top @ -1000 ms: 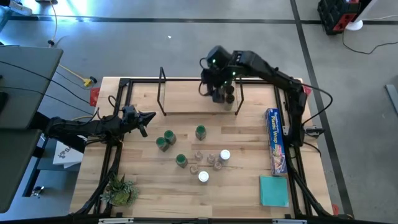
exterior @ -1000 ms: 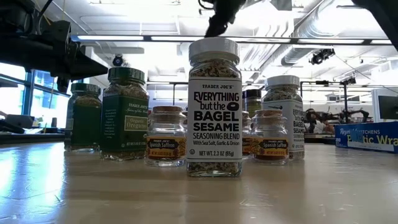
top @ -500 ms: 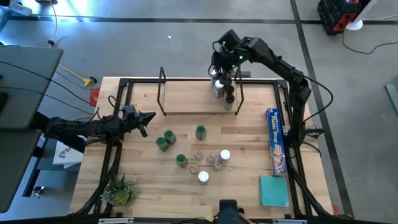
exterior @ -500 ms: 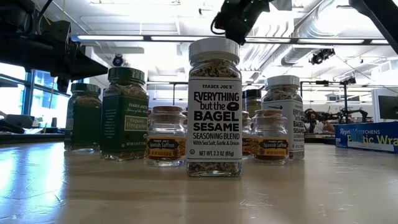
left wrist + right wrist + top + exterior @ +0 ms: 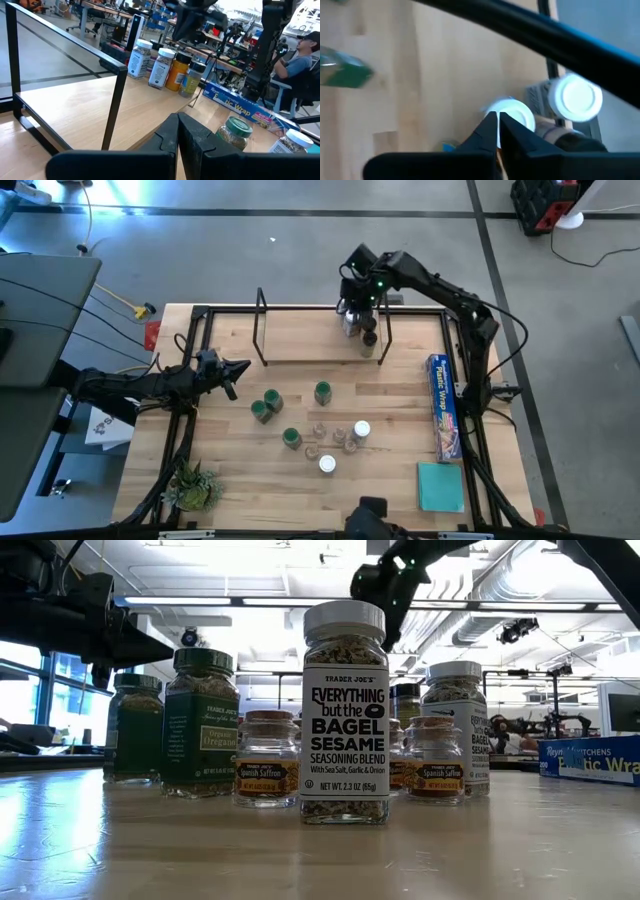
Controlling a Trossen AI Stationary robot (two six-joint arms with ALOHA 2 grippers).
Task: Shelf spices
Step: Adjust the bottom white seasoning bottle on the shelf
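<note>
This was a robotics lab or workshop: exposed ceiling ducts [image 5: 500, 580] and strip lights ran overhead, the wooden desk [image 5: 230, 470] stood on a taped concrete floor [image 5: 200, 260], and workbenches [image 5: 105, 12] crowded with equipment filled the room behind.

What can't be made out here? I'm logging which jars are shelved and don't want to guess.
- Shelf jars, high view: count unclear, the right pincer overhangs them.
- Same jars' labels, left wrist view: too small to read.
- Jars behind the bagel seasoning, low view: partly blocked by it.
- Green-lidded jar, right wrist view: blurred.
</note>
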